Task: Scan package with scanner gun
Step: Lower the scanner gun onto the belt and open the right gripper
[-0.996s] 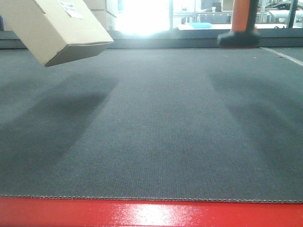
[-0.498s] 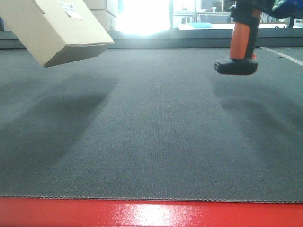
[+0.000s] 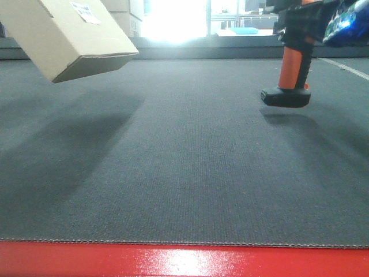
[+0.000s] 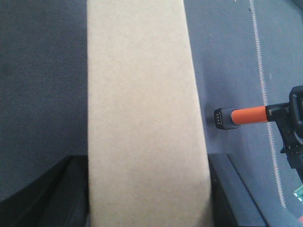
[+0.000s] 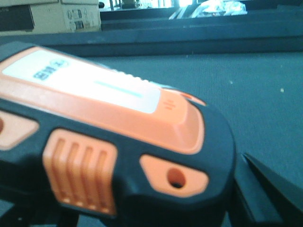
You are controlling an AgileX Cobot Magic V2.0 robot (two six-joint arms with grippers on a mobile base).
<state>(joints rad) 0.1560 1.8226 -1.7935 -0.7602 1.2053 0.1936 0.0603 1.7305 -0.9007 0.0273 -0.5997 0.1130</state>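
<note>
Lowering the scanner gun in the right gripper, clenching its orange handle between the jaws and bringing its flat black base nearer the grey mat than half a second ago, just short of touching. Farther left, holding the package aloft and tilted as before, pinching its sides between the jaws of the left gripper, white label uppermost.

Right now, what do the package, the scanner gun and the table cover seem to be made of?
The package: matte tan cardboard, a folded flap edge showing. The scanner gun: probably moulded plastic, orange and black, ribbed, slightly glossy. The table cover: apparently dark grey woven cloth; fine weave and a stitched hem show.
</note>
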